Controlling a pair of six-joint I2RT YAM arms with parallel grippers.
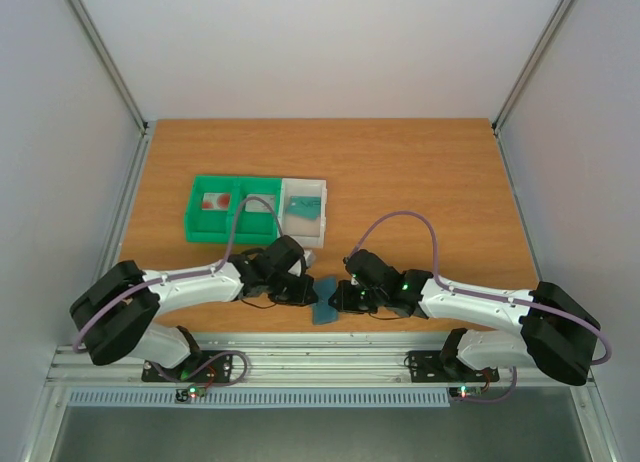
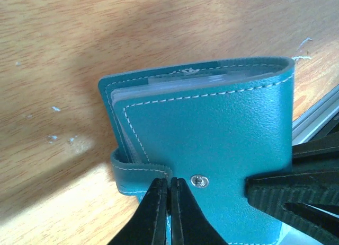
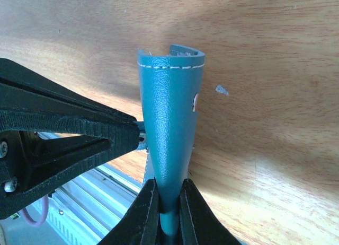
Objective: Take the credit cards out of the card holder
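Pinching the folded teal card holder (image 3: 169, 123) by one edge at the desk's (image 1: 420, 182) near edge, betw. both arms, the R fingers (image 3: 145, 213) grip it while the L fingers (image 2: 153, 213) sit pressed together at its strap end beside the snap stud (image 2: 198, 180); strap nipped or not, can't tell.

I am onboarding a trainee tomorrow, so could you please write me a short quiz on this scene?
1. True or false: the card holder lies spread open, flat on the table.
2. Which gripper pinches the holder's strap? A) left gripper B) right gripper C) neither
3. What colour is the tray next to the green tray?

Key: 1. False; it is folded and held on edge by both grippers. 2. A. 3. White.
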